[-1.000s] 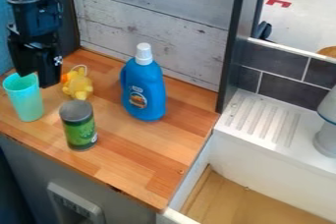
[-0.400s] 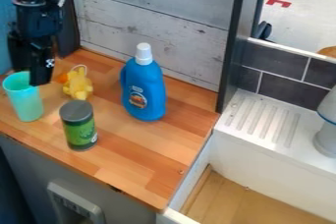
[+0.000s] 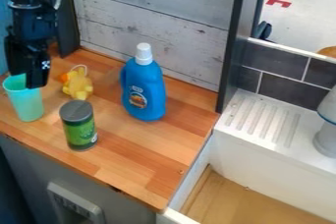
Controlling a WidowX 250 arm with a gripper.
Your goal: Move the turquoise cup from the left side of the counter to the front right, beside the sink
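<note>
Claw point(image 3: 27, 81) lowered slightly by the cup point(image 3: 26, 104), yellow toy point(image 3: 78, 87) and can point(image 3: 79, 129) nearby; the claw is open and holds nothing.

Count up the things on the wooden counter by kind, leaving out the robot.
Cups: 1, the pale green cup
Cans: 1, the green can
Bottles: 1, the blue bottle
Toys: 1, the yellow toy
Total: 4

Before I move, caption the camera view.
Black tool at a turquoise cup, with yellow toy, green can and blue detergent bottle nearby.
</note>
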